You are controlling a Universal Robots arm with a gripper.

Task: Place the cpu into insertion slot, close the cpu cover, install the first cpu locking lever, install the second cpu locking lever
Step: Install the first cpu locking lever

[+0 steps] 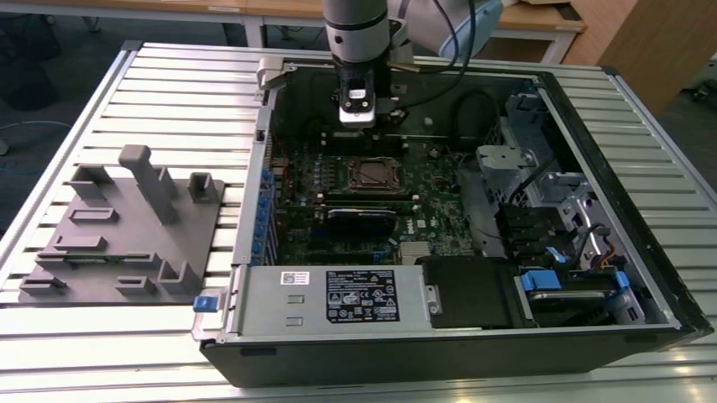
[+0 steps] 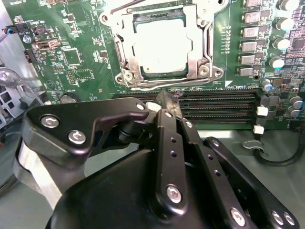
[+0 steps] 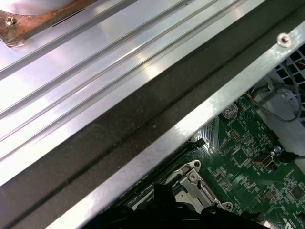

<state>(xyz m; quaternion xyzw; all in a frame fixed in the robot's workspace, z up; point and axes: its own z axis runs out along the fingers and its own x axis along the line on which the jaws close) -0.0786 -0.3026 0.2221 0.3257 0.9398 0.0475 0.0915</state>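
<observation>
In the second wrist view the cpu (image 2: 162, 44) lies flat in the insertion slot (image 2: 143, 75), its pale metal face showing. The cpu cover (image 2: 199, 47) is down around it as a silvery frame. One thin wire lever (image 2: 147, 88) runs along the socket's edge beside the long black memory slots (image 2: 214, 102). Another wire lever (image 2: 126, 6) crosses the far side at a slant. My gripper (image 2: 167, 98) hangs just short of the socket over the memory slots, fingers together with nothing between them. In the exterior view the gripper (image 1: 361, 117) is above the board, behind the socket (image 1: 374, 174).
The open computer case (image 1: 627, 277) lies on a slatted aluminium table (image 1: 168, 92). A white-labelled power supply (image 1: 336, 298) sits at the front, with drive cages and cables (image 1: 549, 210) on the exterior view's right. A grey fixture block (image 1: 123, 227) stands left of the case. The case wall (image 3: 143, 129) passes close to the wrist.
</observation>
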